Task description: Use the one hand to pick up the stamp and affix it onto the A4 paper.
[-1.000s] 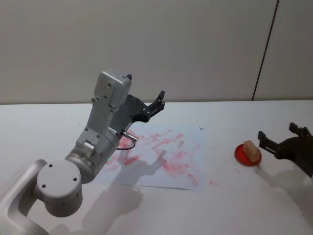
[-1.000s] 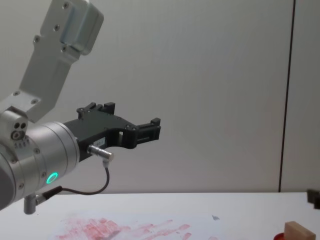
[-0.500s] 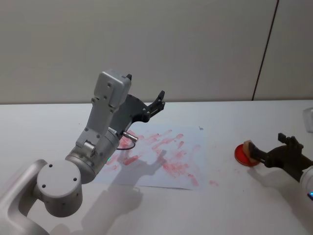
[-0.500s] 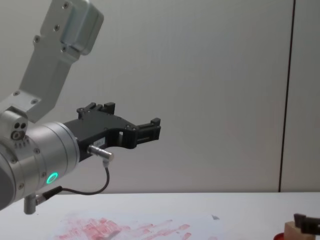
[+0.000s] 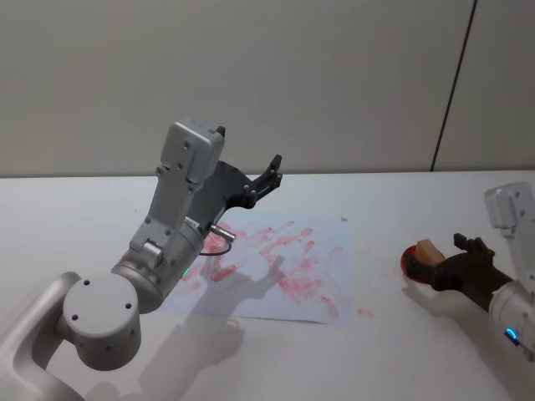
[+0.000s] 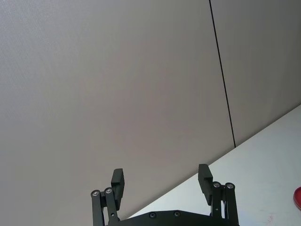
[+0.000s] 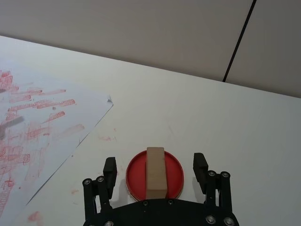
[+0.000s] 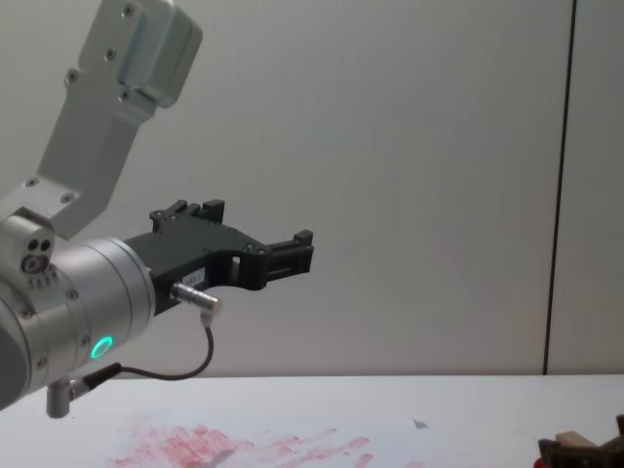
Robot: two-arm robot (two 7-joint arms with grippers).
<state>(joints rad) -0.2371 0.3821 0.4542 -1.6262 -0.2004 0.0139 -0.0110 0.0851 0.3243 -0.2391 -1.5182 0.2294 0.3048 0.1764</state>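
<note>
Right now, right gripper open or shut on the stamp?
Open: the right gripper has fingers flanking the stamp, gaps both sides; it sits untouched on the red pad. Left gripper idles, raised by the A4 paper.

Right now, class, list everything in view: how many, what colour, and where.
pale wooden block stamp: one, light tan, lying on the red pad
round red pad: one, red, on the table to the right of the paper
white A4 paper sheet: one, white with pink-red ink marks, flat on the middle of the table
table: one, white, under everything
wall: one, grey-beige, behind the table
right gripper: one, black, open, fingers either side of the stamp
left gripper: one, black, open, raised above the paper
</note>
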